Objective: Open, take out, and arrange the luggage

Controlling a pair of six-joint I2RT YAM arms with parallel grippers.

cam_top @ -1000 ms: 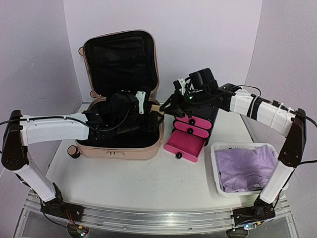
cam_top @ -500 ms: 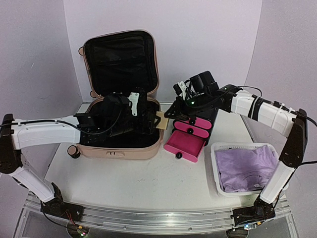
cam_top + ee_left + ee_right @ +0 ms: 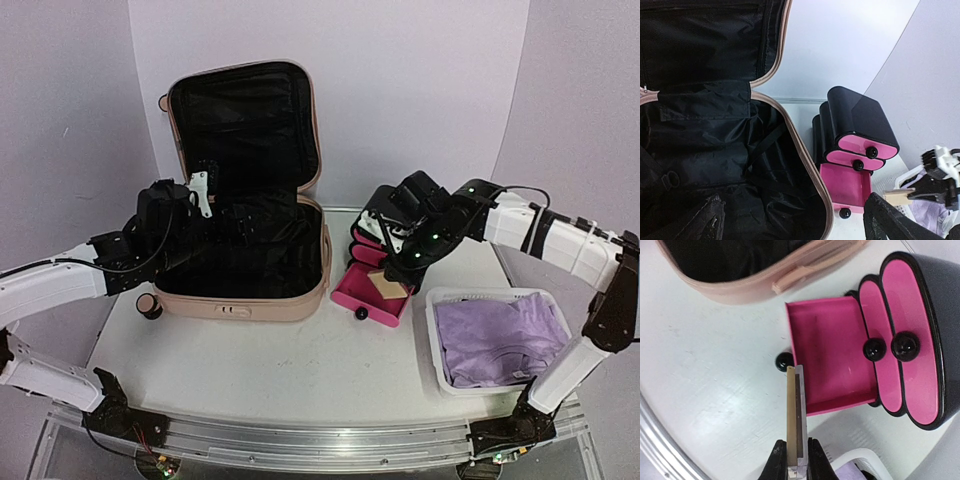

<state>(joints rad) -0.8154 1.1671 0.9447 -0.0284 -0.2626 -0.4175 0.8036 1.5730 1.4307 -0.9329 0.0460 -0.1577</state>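
Pale pink hard-shell suitcase (image 3: 250, 300), lid upright; left gripper (image 3: 796, 220) spread wide above it, empty. Right gripper (image 3: 796, 456) clamps thin tan card (image 3: 795, 405) over black-and-pink drawer box (image 3: 900, 300), bottom drawer open.

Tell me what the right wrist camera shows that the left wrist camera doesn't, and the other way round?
Only the right wrist view looks straight down on the whole floor of the open bottom drawer, pink and empty. Only the left wrist view shows the raised lid of the luggage and the left gripper, its fingers wide apart. Both show the luggage, the drawer box, and the right gripper shut on a thin tan piece.
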